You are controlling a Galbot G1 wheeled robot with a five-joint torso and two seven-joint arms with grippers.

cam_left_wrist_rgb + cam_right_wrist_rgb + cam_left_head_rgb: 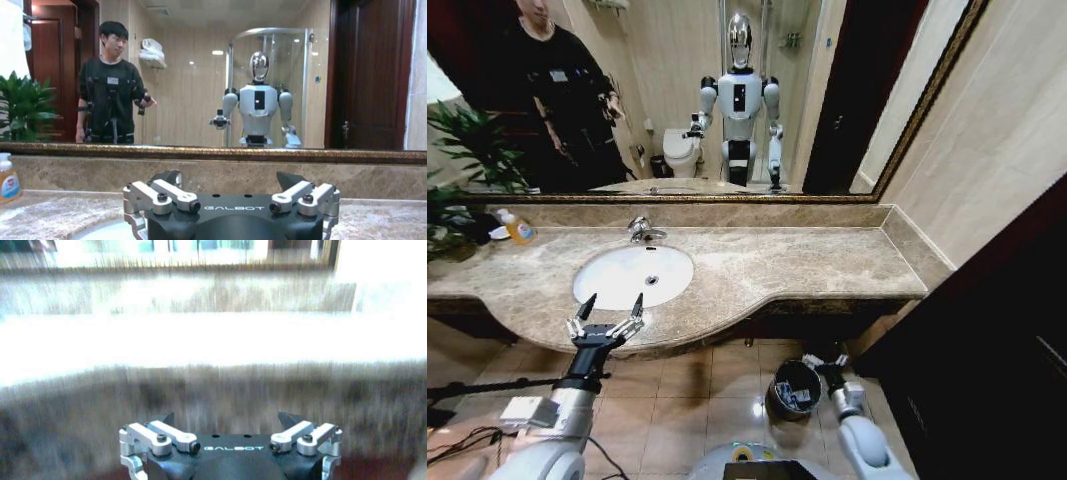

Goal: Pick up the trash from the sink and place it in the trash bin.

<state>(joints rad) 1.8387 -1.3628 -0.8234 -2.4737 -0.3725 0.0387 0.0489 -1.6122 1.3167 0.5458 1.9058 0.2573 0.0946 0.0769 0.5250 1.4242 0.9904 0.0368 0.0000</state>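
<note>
The sink [617, 262] is an oval white basin in the brown marble counter, with a chrome faucet [640, 230] behind it. I see no trash in the basin, just the drain. My left gripper [610, 312] hovers open at the counter's front edge, just in front of the basin, and the left wrist view shows my left gripper [228, 176] with its jaws spread and nothing between them. On the floor stands the dark round trash bin [779, 396], with white and blue bits of trash [802, 397] inside. My right gripper [820, 364] hangs open at the bin's far right rim, and my right gripper [227, 416] is empty.
An orange-liquid bottle [519, 230] stands at the counter's back left beside a green plant [457, 170]. A big mirror [847, 100] covers the wall behind. Cables lie on the tiled floor at the left. A dark door [997, 340] bounds the right.
</note>
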